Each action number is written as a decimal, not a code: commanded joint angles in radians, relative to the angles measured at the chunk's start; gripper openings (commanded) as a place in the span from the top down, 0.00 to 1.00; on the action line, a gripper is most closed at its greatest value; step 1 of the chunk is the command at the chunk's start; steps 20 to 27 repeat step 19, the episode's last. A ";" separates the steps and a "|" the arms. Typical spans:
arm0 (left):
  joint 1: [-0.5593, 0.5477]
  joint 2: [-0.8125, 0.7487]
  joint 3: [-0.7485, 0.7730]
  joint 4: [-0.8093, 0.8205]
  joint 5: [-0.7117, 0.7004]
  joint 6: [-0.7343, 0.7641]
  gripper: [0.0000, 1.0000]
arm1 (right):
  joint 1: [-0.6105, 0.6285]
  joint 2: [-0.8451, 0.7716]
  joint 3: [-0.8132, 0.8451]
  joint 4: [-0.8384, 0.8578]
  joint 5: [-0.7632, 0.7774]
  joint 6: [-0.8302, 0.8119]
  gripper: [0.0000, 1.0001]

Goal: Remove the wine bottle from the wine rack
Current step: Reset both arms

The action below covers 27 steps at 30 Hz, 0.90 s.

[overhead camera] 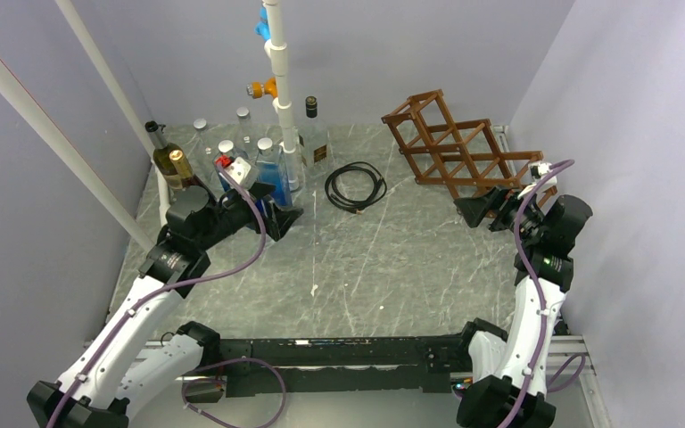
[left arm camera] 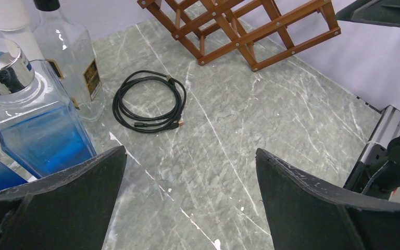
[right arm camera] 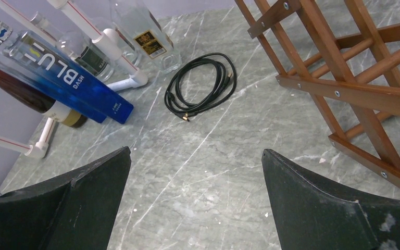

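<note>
Both wide open and empty, the left pincer (overhead camera: 281, 218) hovers by the bottles (overhead camera: 268, 169) and the right pincer (overhead camera: 480, 211) just beside the rack (right arm camera: 344, 92), pointing past it. Its cells show no bottle; a dark wine bottle (right arm camera: 23, 89) stands far left on the worktop (overhead camera: 392, 259).

Pale lilac walls (overhead camera: 428, 45) on three sides, grey marbled tabletop (overhead camera: 366, 259) veined white, white pipe frame (overhead camera: 283, 111), perhaps PVC, at rear.

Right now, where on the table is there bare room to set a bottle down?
The wide marble patch between the black cable and the arm bases is free. A narrower strip lies between cable and wine rack. The far-left corner is crowded with bottles.
</note>
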 commanded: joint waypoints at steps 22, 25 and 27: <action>0.006 -0.089 0.017 -0.005 0.050 -0.163 0.00 | -0.004 -0.101 -0.026 0.082 0.119 0.034 0.00; 0.006 -0.089 0.017 -0.005 0.050 -0.163 0.00 | -0.004 -0.101 -0.026 0.082 0.119 0.034 0.00; 0.006 -0.089 0.017 -0.005 0.050 -0.163 0.00 | -0.004 -0.101 -0.026 0.082 0.119 0.034 0.00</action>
